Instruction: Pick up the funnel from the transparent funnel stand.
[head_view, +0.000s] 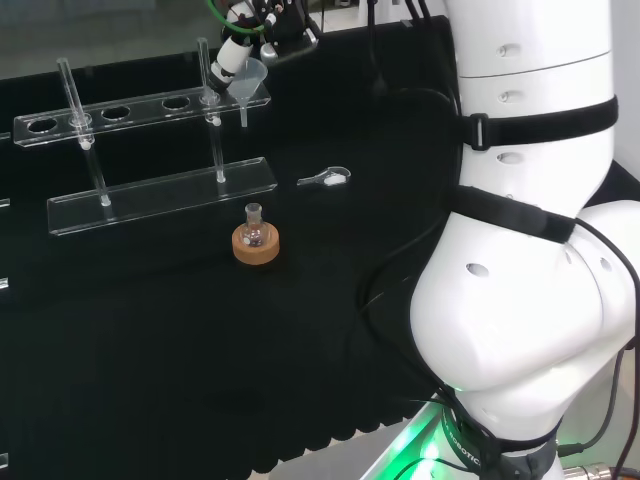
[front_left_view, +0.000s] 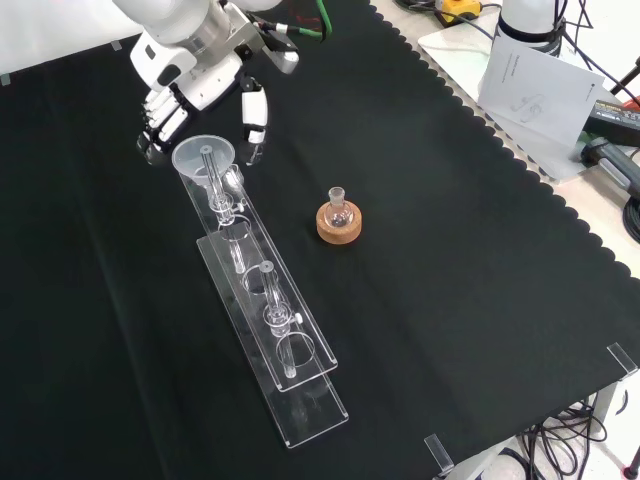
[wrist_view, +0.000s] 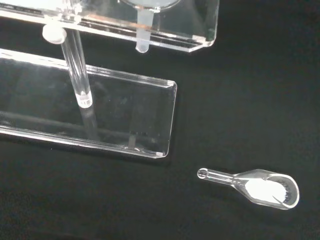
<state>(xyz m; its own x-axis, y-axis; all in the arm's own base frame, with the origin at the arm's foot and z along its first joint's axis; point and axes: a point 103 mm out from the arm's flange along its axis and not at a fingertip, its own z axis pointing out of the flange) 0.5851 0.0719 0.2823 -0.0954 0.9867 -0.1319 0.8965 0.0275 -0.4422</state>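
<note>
The clear funnel (head_view: 246, 84) sits in the end hole of the transparent stand (head_view: 162, 194), its stem (wrist_view: 143, 31) hanging through the upper shelf. In the front view the funnel's wide mouth (front_left_view: 203, 156) is at the stand's far end (front_left_view: 232, 212). My hand (front_left_view: 192, 88) hovers just beyond it, with fingers (front_left_view: 160, 122) to one side of the rim and the thumb (front_left_view: 255, 112) to the other. They are spread and not closed on the funnel. In the head view the hand (head_view: 234, 52) comes down at the funnel from behind.
A small round flask (head_view: 255, 228) stands on a cork ring (front_left_view: 338, 226) near the stand. A clear scoop holding white powder (wrist_view: 261, 188) lies on the black cloth (head_view: 330, 320) past the stand's end. The stand's other holes (head_view: 115, 113) hold nothing.
</note>
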